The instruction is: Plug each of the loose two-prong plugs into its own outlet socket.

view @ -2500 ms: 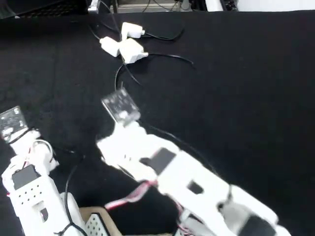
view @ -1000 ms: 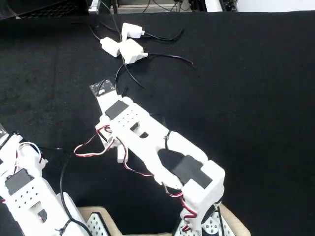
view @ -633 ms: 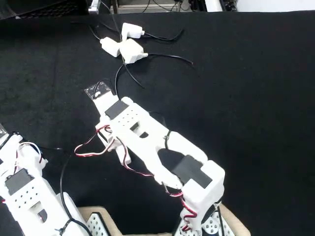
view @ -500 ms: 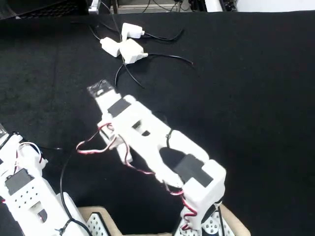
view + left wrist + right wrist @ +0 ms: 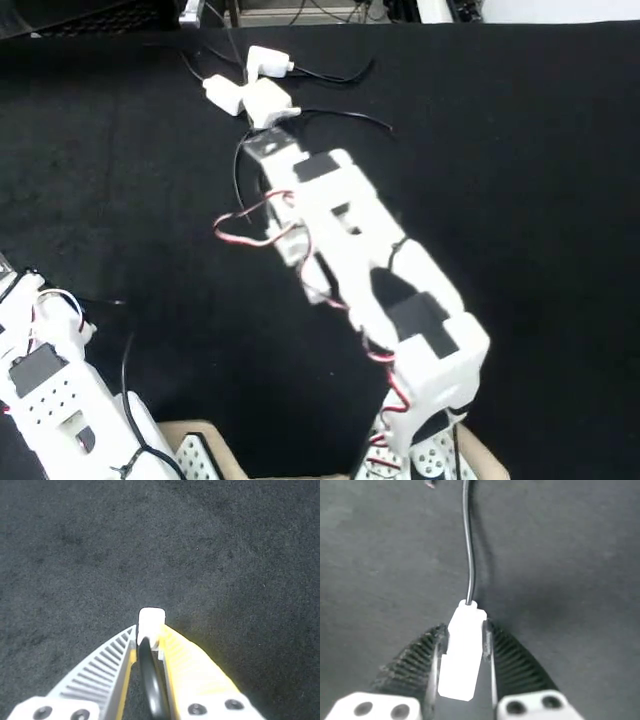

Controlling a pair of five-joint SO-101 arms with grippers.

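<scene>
The left gripper (image 5: 150,633) has wedge-shaped, ribbed fingers (image 5: 112,657), pale grey with yellow inner edges. They are drawn in to a narrow gap and pinch a small white plug (image 5: 151,620). The plug is a rounded block right at the fingertips, its blunt end poking just past them. Its prongs are hidden. A glossy black cord (image 5: 150,680) runs back from it between the jaws and is cut off at the frame edge. Beyond the tips lies the black cloth (image 5: 210,540), matte and felt-like.

The right gripper (image 5: 464,629) has dark ribbed fingers (image 5: 412,662) closed against the two long sides of a flat white plug (image 5: 462,652), a smooth plastic oblong with clipped corners. It lies lengthwise between the jaws, its far end just past the tips. A thin black lead (image 5: 468,545) leaves that end and runs straight away over the cloth. No prongs can be made out on it.

In the high view the left arm (image 5: 45,385) sits nearest and is cut off by the frame. The right arm (image 5: 360,250), made of boxy white segments with looped red and white wires (image 5: 245,220), stretches farther out. Just beyond its jaws lie three white blocks (image 5: 262,100) close together with black leads curling from them. They are probably the outlet sockets, though too small to be sure.
</scene>
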